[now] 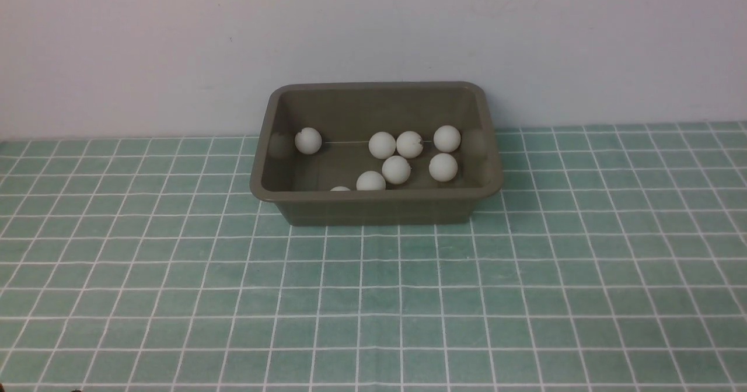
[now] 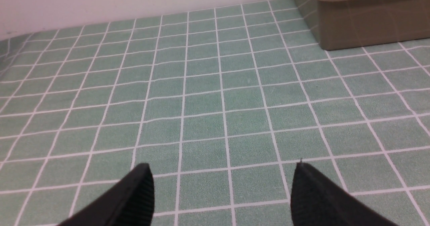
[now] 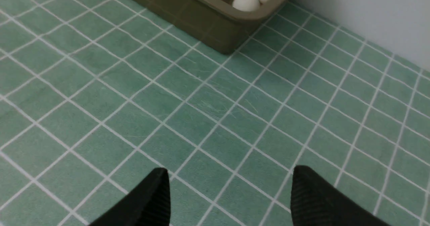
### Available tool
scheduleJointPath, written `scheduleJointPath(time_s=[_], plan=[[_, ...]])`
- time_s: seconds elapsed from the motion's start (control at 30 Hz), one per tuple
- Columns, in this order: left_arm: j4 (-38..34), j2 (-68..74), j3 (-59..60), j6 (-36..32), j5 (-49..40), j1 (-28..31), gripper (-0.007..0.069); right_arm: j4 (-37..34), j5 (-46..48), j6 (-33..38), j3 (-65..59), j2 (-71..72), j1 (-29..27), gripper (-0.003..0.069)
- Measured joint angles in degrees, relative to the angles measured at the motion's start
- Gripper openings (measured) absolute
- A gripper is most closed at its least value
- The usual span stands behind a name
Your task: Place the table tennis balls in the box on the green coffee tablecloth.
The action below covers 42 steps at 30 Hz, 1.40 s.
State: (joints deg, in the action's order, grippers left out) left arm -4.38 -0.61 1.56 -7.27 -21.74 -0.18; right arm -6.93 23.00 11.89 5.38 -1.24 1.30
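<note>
front view shows the olive-brown box (image 1: 376,205) standing on the green coffee tablecloth (image 1: 373,298), near the pale wall (image 1: 373,30) at the far edge of the tabletop. all eight table tennis balls (image 1: 396,169) lie inside the box. one ball (image 1: 308,140) sits alone toward the box's left end, by the far wall of the tub. three more form a row along the far side toward the right, the first two touching, the third a little apart. two lie just in front of that row, and two others sit against the near wall, one of them almost wholly hidden behind the rim. some balls carry a small dark mark. no arm appears in this view.

left wrist view has the left gripper (image 2: 223,194) low over bare cloth, its black ribbed fingers (image 2: 139,195) spread wide apart with nothing between them; a corner of the box (image 2: 362,24) stands well beyond them.

right wrist view has the right gripper (image 3: 228,199) likewise over bare cloth, fingers (image 3: 151,199) parted and grasping nothing. farther off is the box corner (image 3: 215,26), with four of the balls (image 3: 246,1) visible over its rim, close to the wall (image 3: 369,14).
</note>
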Motion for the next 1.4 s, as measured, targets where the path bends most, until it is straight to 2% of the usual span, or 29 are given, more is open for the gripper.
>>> scheduleJointPath(time_s=[0.6,1.4], plan=[[0.0,0.0,0.0,0.0,0.0,0.0,0.0492,0.9,4.9,-0.5,-4.0,2.0,-1.3,0.0442],[0.0,0.0,0.0,0.0,0.0,0.0,0.0492,1.9,0.9,-0.8,-6.3,2.0,-1.3,0.0442]])
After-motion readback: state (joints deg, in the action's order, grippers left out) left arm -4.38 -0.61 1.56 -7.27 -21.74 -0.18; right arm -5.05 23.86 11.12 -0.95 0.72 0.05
